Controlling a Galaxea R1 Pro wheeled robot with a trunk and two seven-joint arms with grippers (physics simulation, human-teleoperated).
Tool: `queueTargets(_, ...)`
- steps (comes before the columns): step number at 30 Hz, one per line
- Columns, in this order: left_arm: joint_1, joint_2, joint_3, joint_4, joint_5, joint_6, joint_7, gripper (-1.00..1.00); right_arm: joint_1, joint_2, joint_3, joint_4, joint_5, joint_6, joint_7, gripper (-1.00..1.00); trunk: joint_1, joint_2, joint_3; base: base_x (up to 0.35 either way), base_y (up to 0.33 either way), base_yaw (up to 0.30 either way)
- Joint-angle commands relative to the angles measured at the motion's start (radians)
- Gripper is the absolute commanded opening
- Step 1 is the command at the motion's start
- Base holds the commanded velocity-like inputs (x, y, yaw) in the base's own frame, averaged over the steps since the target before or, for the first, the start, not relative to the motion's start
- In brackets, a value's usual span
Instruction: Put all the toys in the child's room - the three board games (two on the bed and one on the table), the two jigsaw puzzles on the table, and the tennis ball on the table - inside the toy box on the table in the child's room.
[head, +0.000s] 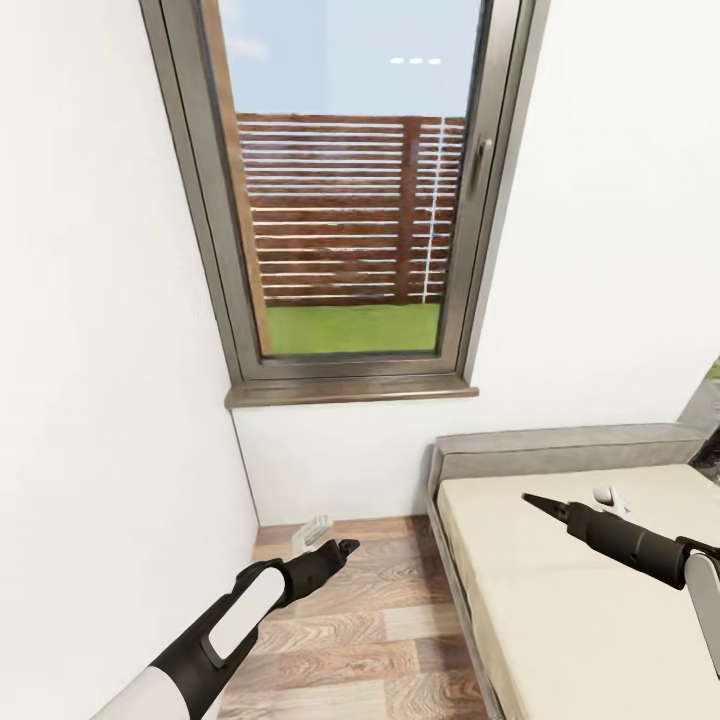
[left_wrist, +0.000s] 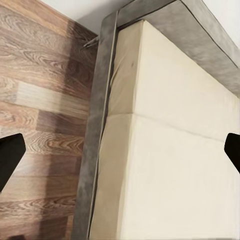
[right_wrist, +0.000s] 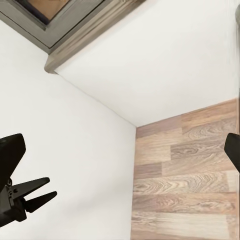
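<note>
Left gripper (head: 345, 547) over wood floor (head: 370, 620), bed (head: 560, 600) just beside it; right gripper (head: 530, 499) above mattress. Both wide open, empty. No toys or toy box in sight. Risk: arms clip bed frame or wall (head: 100, 350) while turning; corner tight.

Bed (head: 560, 600) under right end effector (head: 530, 499): beige mattress, grey frame, low headboard; nothing lies on mattress just beyond end effector. Wood-plank floor (head: 370, 640) under left end effector (head: 345, 547); nothing on floor just ahead, by wall.
</note>
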Motion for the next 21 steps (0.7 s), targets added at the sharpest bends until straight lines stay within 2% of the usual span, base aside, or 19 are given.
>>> queueTargets(1,-0.001,0.001,-0.003,-0.002,0.01,-0.001,0.009,1.0,-0.001,0.0,-0.001,0.0,0.003,0.004,0.005,1.0,0.001,-0.002,-0.002,0.001,0.0,-0.184)
queueTargets(10,-0.001,0.001,-0.003,-0.002,0.011,-0.001,0.009,1.0,-0.001,0.001,0.0,0.0,0.003,0.004,0.004,1.0,0.001,-0.002,-0.002,0.001,0.0,-0.172)
queueTargets(21,-0.001,0.001,-0.003,-0.001,0.012,-0.001,0.009,1.0,-0.001,0.0,0.0,0.0,0.003,0.004,0.003,1.0,0.001,-0.002,-0.002,-0.032,0.0,-0.053)
